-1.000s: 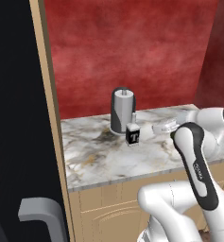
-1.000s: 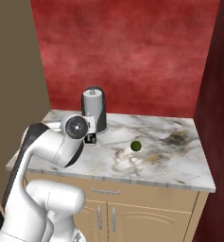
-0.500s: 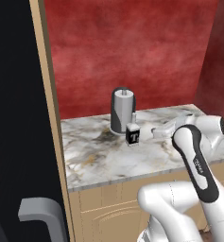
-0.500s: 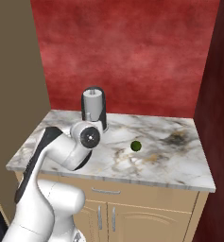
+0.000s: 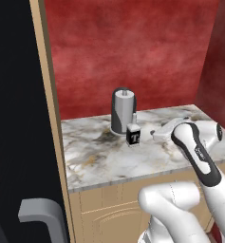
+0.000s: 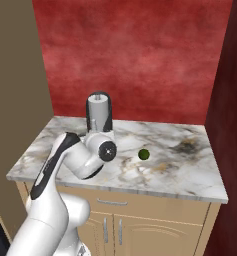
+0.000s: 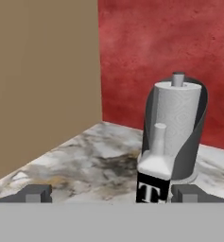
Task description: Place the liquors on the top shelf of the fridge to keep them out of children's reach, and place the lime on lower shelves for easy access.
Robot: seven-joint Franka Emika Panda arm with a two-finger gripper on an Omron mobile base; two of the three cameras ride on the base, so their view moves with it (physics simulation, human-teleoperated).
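Note:
One of the liquors, a clear square bottle (image 5: 133, 135) with a black label marked "T", stands on the marble counter (image 5: 99, 156) in front of a grey paper-towel roll (image 5: 122, 111). My gripper (image 5: 155, 135) hovers low just right of this bottle, open and empty. In the hand view the bottle (image 7: 153, 176) stands ahead between the spread fingertips (image 7: 186, 193), nearer the right one, untouched. The lime (image 6: 144, 154), a small dark green ball, lies mid-counter to the right of my arm. The fridge door (image 5: 14, 118) rises black at the left. The top shelf and lower shelves are out of view.
A tan wooden cabinet side (image 7: 42, 80) walls off the counter's left end. A red wall (image 6: 130, 55) backs it. The fridge door's grey bar handle (image 5: 38, 213) shows at lower left. My arm's elbow (image 6: 85, 157) hangs over the counter's left half.
The hand has slid left along the counter toward the "T" bottle, and the elbow has swung forward over the counter. Bottle and lime have stayed put. The jaws stay open.

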